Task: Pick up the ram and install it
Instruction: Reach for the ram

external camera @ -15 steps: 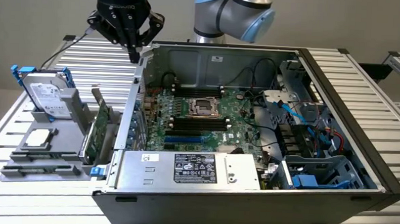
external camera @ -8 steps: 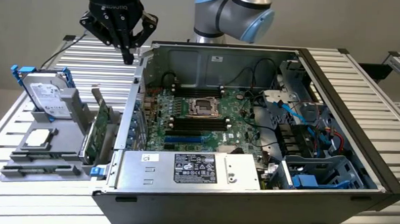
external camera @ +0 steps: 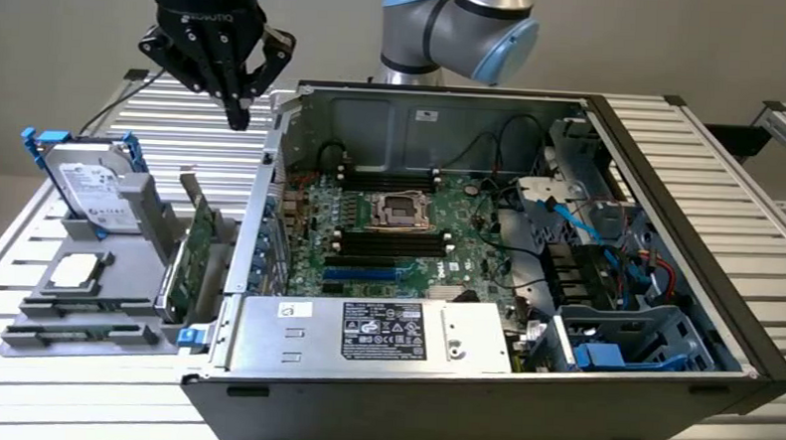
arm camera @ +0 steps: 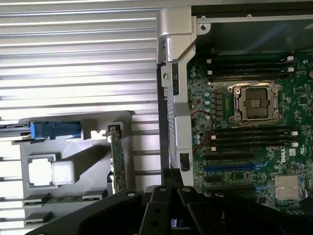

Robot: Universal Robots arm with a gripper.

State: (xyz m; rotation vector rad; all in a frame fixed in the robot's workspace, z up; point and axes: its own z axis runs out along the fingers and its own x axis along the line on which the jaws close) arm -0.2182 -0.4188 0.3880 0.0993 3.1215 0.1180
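Observation:
The ram looks to be the narrow green stick (external camera: 81, 337) lying flat in a groove at the near end of the grey holder (external camera: 125, 278); the wrist view shows it as a thin strip (arm camera: 49, 199). A second similar stick (external camera: 64, 310) lies beside it. My gripper (external camera: 238, 122) hangs high over the slatted table, beside the holder and just outside the case's wall on the exterior view's left. Its fingers meet in a point with nothing between them. The dark fingers (arm camera: 164, 196) point down beside the case wall. Black memory slots (external camera: 392, 242) on the motherboard stand bare.
The open computer case (external camera: 251, 273) takes up the middle of the table. On the holder stand a silver hard drive with blue rails (external camera: 92, 182), a wide green expansion card (external camera: 196, 251) upright on its edge, and a square processor (external camera: 75, 271).

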